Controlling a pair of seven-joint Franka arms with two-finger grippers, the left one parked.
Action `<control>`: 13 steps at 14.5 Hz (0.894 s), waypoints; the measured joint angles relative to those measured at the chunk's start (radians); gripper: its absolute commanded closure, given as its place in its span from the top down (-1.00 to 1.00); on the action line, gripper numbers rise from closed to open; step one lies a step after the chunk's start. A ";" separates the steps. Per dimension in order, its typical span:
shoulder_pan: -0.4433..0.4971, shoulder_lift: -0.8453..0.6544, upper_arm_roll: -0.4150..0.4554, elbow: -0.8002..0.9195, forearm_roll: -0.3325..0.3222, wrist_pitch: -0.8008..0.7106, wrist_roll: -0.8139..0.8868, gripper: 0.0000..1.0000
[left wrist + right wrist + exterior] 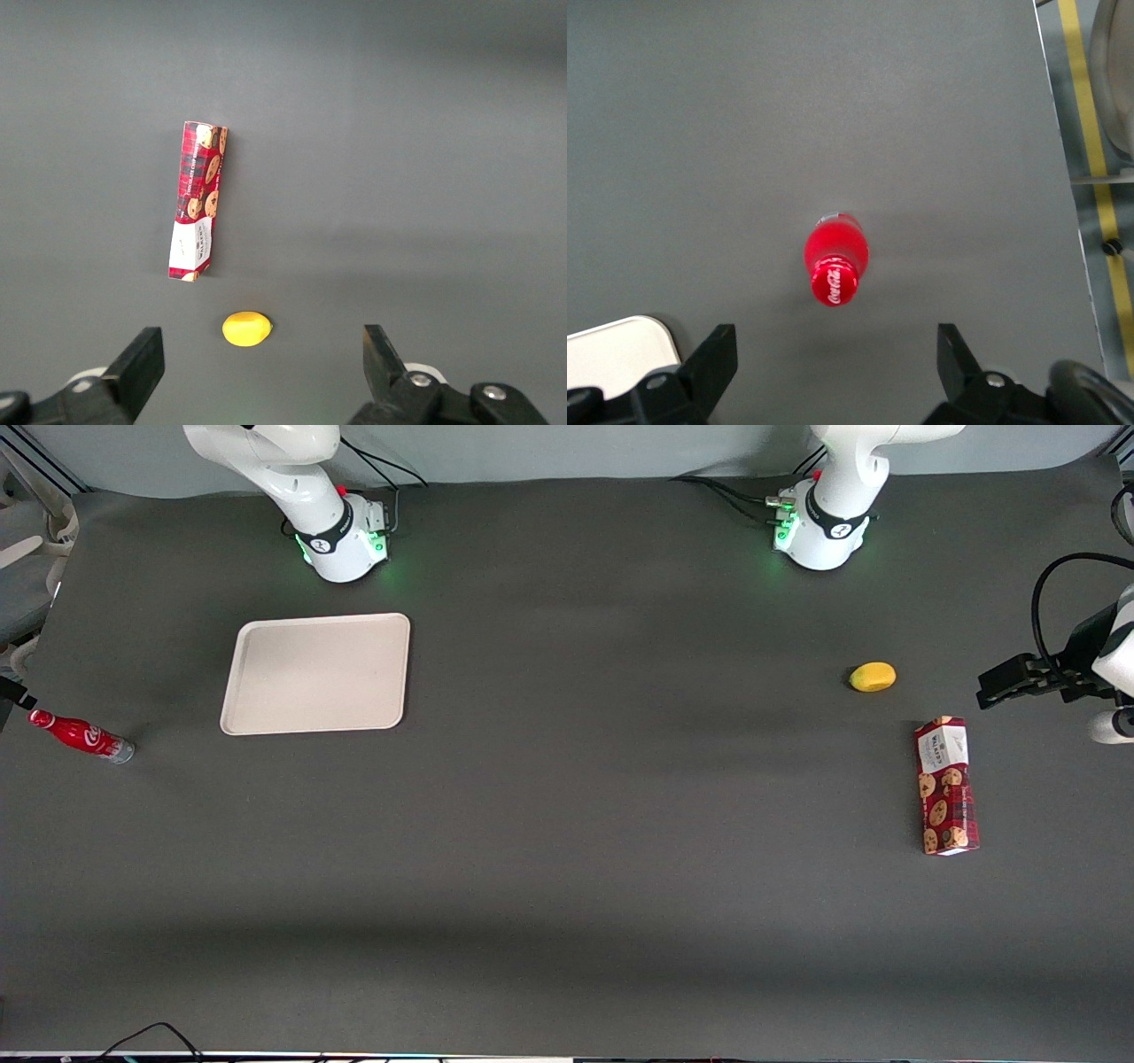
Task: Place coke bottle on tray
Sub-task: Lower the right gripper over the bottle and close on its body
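On the table, tray (316, 674) holds nothing | coke bottle (81, 736) stands off it, toward the working arm's end, nearer the front camera | only the wrist view shows gripper (833, 365) above it, fingers (713, 359) spread apart | cap reads "Coca-Cola" | cookie box (946, 786), lemon (873, 677) toward parked arm's end

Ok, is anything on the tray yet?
No. The tray is bare in the front view; only one corner shows in the wrist view. The coke bottle stands on the table beside it, toward the working arm's end. The open gripper hangs above the bottle.
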 measured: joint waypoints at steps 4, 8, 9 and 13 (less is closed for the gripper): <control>-0.009 0.052 -0.040 -0.018 0.164 0.010 -0.151 1.00; -0.009 0.112 -0.047 -0.015 0.182 0.040 -0.183 1.00; -0.009 0.120 -0.049 -0.014 0.182 0.049 -0.185 1.00; -0.009 0.154 -0.050 -0.002 0.217 0.052 -0.189 1.00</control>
